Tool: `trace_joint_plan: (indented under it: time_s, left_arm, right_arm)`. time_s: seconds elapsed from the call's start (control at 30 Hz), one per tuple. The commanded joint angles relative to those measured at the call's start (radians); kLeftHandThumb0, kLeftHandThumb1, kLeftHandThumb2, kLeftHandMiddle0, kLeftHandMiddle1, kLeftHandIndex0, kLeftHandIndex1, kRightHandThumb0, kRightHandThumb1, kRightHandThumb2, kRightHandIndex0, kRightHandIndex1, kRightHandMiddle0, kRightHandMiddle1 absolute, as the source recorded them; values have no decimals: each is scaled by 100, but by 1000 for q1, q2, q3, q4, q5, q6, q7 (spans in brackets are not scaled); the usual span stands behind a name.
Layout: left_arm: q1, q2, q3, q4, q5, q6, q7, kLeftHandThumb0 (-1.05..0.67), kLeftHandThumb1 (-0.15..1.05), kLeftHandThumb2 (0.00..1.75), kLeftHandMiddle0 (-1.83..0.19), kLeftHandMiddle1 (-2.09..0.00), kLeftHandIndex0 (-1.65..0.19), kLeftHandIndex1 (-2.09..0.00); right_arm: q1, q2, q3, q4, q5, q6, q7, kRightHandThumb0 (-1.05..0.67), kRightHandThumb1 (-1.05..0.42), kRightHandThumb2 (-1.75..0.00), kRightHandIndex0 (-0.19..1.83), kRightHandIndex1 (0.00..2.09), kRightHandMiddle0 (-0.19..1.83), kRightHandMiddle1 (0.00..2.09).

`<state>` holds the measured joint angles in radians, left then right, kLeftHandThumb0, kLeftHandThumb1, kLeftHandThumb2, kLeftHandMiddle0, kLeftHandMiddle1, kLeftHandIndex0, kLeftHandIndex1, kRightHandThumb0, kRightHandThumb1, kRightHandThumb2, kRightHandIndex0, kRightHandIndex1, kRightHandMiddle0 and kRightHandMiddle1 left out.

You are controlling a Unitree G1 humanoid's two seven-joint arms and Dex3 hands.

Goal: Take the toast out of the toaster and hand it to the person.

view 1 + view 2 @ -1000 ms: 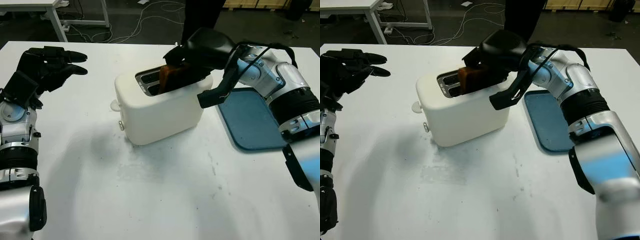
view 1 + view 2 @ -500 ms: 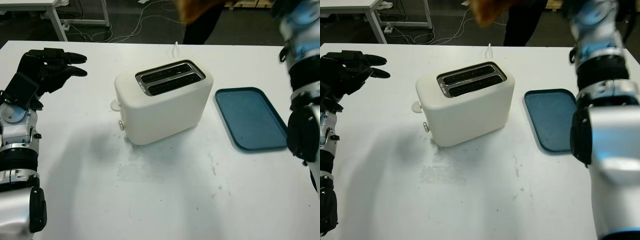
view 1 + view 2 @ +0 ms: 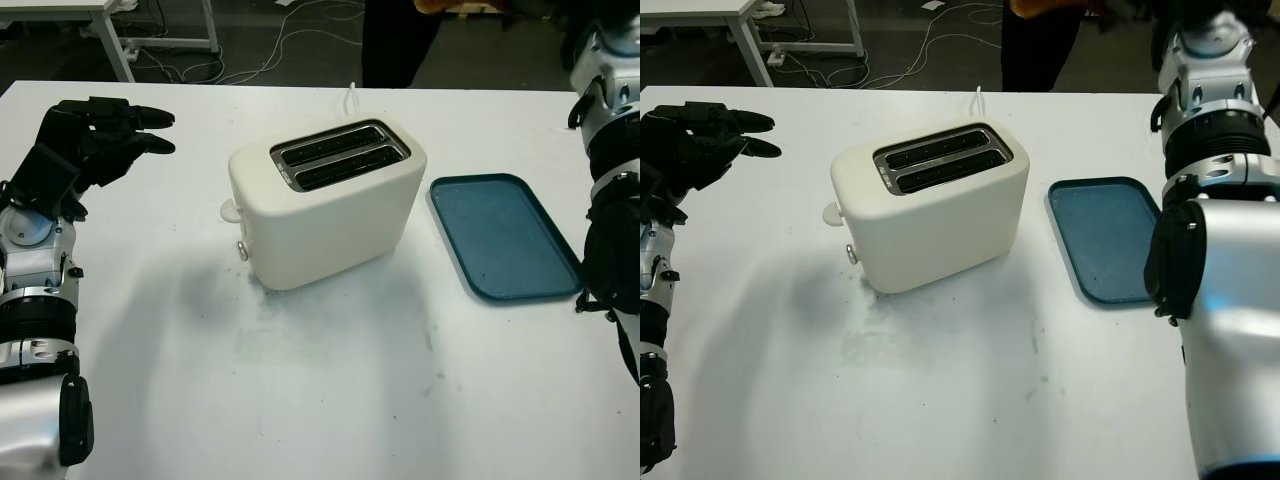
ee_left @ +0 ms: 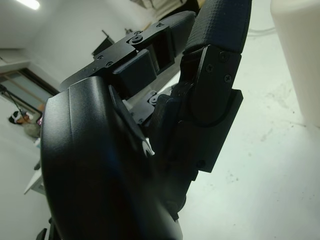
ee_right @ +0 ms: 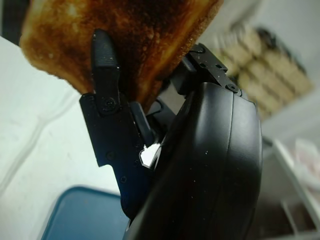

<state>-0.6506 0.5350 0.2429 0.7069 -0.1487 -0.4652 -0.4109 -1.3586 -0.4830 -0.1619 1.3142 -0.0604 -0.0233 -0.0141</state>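
My right hand (image 5: 150, 100) has lifted clear of the toaster (image 3: 325, 200), gripping the toast (image 5: 120, 40); left hand (image 3: 95, 135) open, idle; a loose pinch could drop it before handover.

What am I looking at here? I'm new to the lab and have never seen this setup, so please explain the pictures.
This is a humanoid robot with two arms and black three-finger hands. Two pictures come from cameras in its head, looking down at a white table. On it stand a white toaster, both slots empty, and a blue tray beside it. The other two pictures come from cameras at the wrists. The right hand, raised beyond the table's far edge, grips a browned slice of toast. The left hand is open, above the table's left side. A person in dark clothes stands behind the table.
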Motion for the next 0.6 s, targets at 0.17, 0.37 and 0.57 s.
trace_joint_plan:
  time_s: [0.17, 0.37, 0.57]
  left_arm:
    - [12, -1, -3, 9, 9, -19, 1, -105, 92, 10, -109, -39, -119, -5]
    - [9, -2, 1, 19, 3, -20, -8, -105, 92, 9, -109, -39, -120, -5]
    - [9, -3, -1, 11, 5, -14, -4, -105, 92, 10, -109, -39, -120, -5]
  right_arm:
    - [103, 71, -60, 30, 34, 40, -68, -27, -92, -41, 69, 175, 33, 174]
    - [153, 119, -122, 34, 74, 68, -124, -20, -92, -39, 73, 175, 34, 112]
    - [189, 142, -112, 40, 57, 115, -122, -23, -92, -42, 66, 175, 31, 140]
